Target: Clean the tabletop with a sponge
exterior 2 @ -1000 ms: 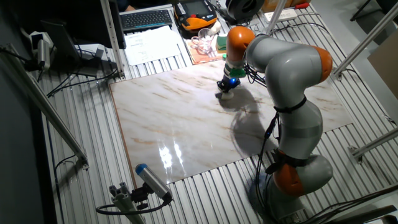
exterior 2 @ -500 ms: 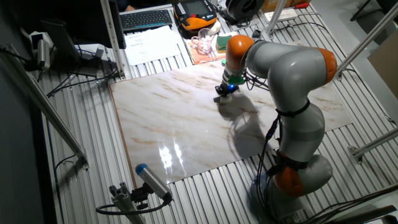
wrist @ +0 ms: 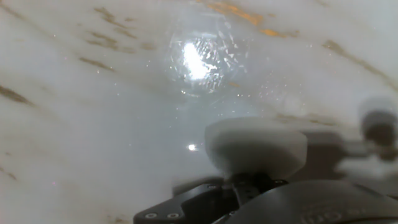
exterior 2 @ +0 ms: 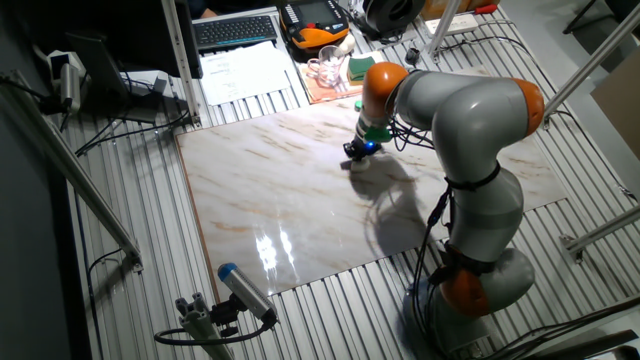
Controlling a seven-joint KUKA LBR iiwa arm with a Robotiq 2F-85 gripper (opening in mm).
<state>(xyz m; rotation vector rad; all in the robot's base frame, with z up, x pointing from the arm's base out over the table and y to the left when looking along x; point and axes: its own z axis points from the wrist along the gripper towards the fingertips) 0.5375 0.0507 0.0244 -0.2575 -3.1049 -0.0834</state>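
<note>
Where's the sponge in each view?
Fixed view: sponge under the claw, upper middle of the tabletop, mostly hidden.
Hand view: pale block at lower right centre, pressed on the marble.
Shared landmark: the brown-veined marble.

The arm's end effector [exterior 2: 357, 155] is low over the tabletop [exterior 2: 270, 190], near its far edge

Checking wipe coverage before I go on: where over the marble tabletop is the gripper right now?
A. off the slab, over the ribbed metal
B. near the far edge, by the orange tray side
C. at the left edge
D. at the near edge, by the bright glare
B: in the fixed view the gripper is low over the tabletop near its far edge, well away from the glare and the left edge.
</note>
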